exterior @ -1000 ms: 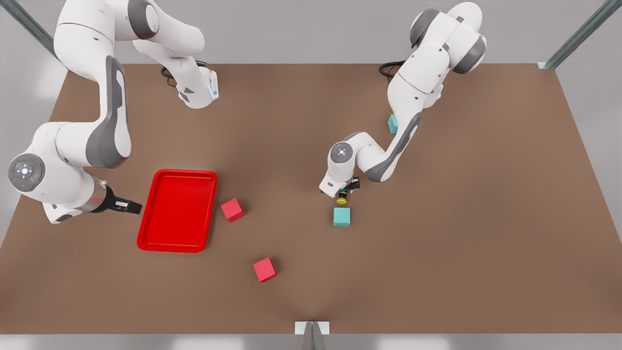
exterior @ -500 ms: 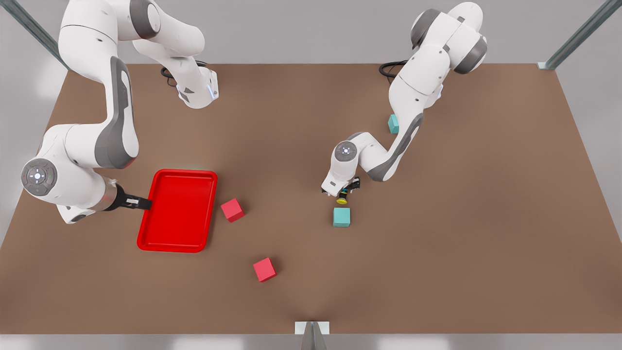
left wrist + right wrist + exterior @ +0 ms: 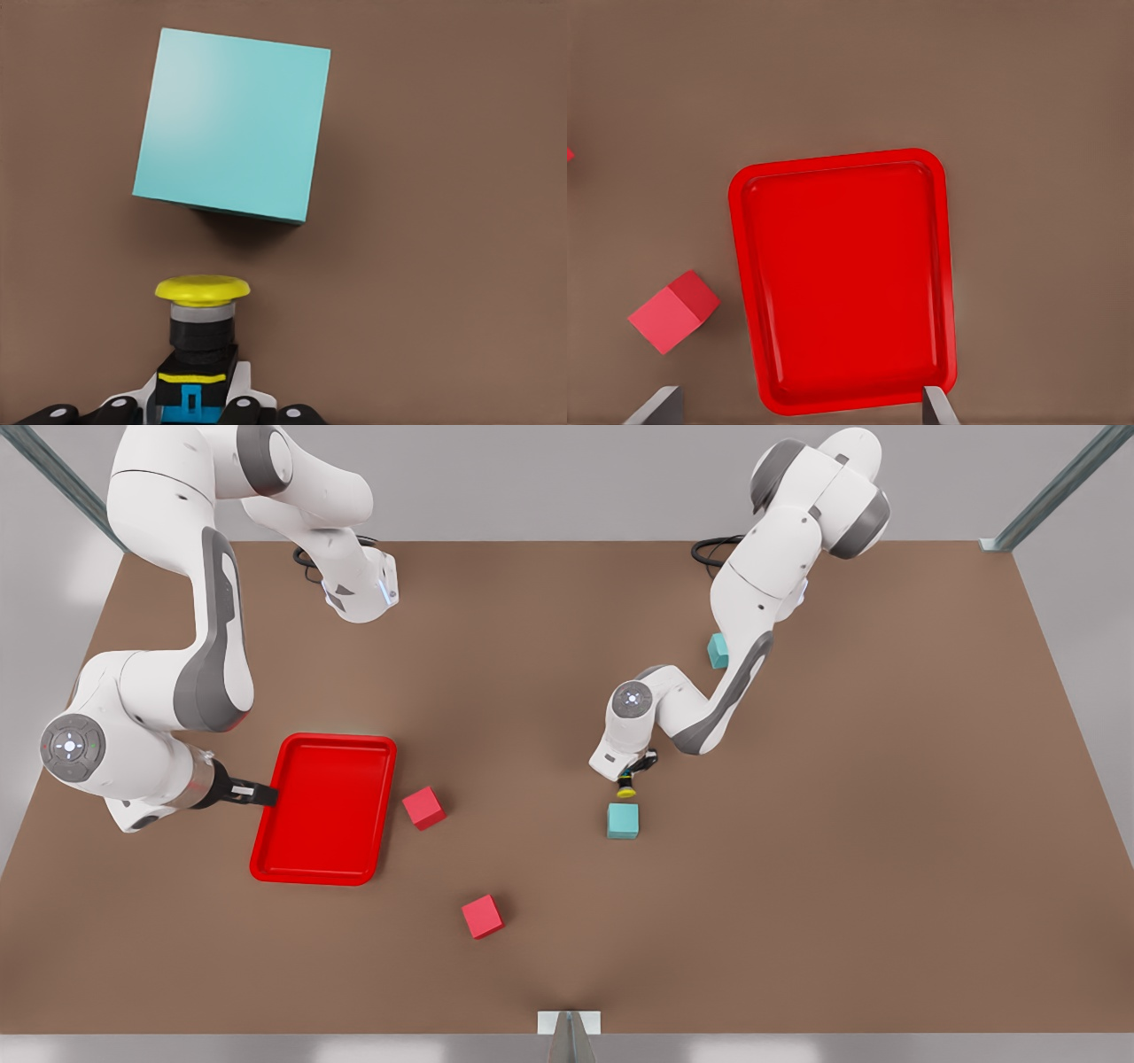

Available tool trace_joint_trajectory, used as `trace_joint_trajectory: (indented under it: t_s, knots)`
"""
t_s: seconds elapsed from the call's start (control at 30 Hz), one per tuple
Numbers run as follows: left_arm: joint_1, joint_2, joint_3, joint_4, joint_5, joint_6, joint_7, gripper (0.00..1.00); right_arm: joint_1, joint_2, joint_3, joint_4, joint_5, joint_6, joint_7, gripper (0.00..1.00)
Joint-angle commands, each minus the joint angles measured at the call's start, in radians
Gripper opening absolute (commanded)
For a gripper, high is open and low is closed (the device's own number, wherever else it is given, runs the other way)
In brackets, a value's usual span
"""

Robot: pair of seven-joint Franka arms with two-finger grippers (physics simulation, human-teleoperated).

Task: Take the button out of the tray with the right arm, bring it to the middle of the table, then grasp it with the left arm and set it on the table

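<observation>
In the front view, the left gripper [image 3: 627, 772] is near the middle of the table [image 3: 797, 850] and pinches the button [image 3: 626, 787] by its dark body. The yellow cap points toward the teal cube [image 3: 623, 820] just beside it. At the front view's left, the right gripper [image 3: 252, 791] waits by the edge of the red tray [image 3: 323, 868], which has nothing in it. Two red cubes lie near the tray, one close [image 3: 423, 808] and one farther off [image 3: 482, 917], and another teal cube [image 3: 716, 651] peeks out behind the left arm [image 3: 753, 584]

In the left wrist view, the button [image 3: 202, 332] sits between the black fingers [image 3: 53, 413], which are closed on its base. The big teal cube [image 3: 232, 124] lies on the table past the cap, apart from it

In the right wrist view, the red tray [image 3: 843, 403] lies below with its floor bare, and the two grey fingertips [image 3: 656, 409] stand wide apart, holding nothing. A red cube [image 3: 673, 312] lies beside the tray

I think this is the carrying step: taking the button away. The next move needs the left gripper to keep its hold, carry the button away, and not bump the teal cube
</observation>
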State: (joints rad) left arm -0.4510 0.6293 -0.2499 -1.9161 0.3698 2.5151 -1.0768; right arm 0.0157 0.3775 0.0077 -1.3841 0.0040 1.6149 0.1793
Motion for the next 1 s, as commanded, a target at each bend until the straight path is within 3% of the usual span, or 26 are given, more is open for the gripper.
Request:
trace_joint_trajectory:
  t_s: [0.0,0.13,0.23,0.3,0.43,0.47,0.5,0.57,0.6,0.73,0.8,0.97]
  knots:
    - [0.005,-0.01,0.0,0.009,-0.002,-0.048,-0.009,0.37,-0.002,-0.002,0.0,0.0,0.001,-0.001,-0.006,1.0]
    - [0.077,-0.098,-0.068,0.025,-0.003,-0.245,0.037,0.38,-0.005,-0.002,0.0,0.0,0.001,-0.001,-0.006,1.0]
    - [0.316,-0.169,-0.255,0.04,-0.017,-0.348,0.009,0.39,-0.005,0.0,0.0,0.0,0.001,-0.001,-0.006,1.0]
    - [0.41,-0.191,-0.31,0.115,-0.075,-0.358,-0.265,0.39,-0.003,-0.002,0.0,0.002,0.001,-0.001,-0.006,1.0]
    - [0.338,-0.257,-0.301,0.176,0.09,-0.452,-0.91,0.39,-0.008,0.0,0.0,0.002,0.001,-0.001,-0.008,1.0]
    - [0.256,-0.244,-0.253,0.213,0.19,-0.55,-1.048,0.39,-0.008,0.0,0.0,0.002,0.001,-0.001,-0.008,1.0]
    - [0.063,-0.232,-0.074,0.235,0.244,-0.637,-1.127,0.39,-0.01,0.0,0.0,0.002,0.001,-0.001,-0.008,1.0]
    - [-0.521,-0.02,0.529,0.384,0.187,-0.768,-1.273,0.39,-0.007,-0.002,0.0,0.002,0.001,-0.001,-0.006,1.0]
    - [-0.62,0.026,0.635,0.388,0.15,-0.768,-1.301,0.39,-0.007,-0.002,0.0,0.004,-0.001,-0.001,-0.006,1.0]
    - [-0.718,0.105,0.747,0.405,0.149,-0.864,-1.324,0.39,-0.003,-0.003,0.0,0.005,0.001,-0.001,-0.006,1.0]
    - [-0.853,0.227,0.911,0.431,0.143,-0.99,-1.341,0.39,-0.008,-0.002,0.0,0.005,0.001,-0.001,-0.008,1.0]
    - [-0.85,0.494,0.968,0.537,0.133,-1.027,-1.393,0.39,-0.01,-0.002,0.0,0.002,0.001,-0.001,-0.012,1.0]
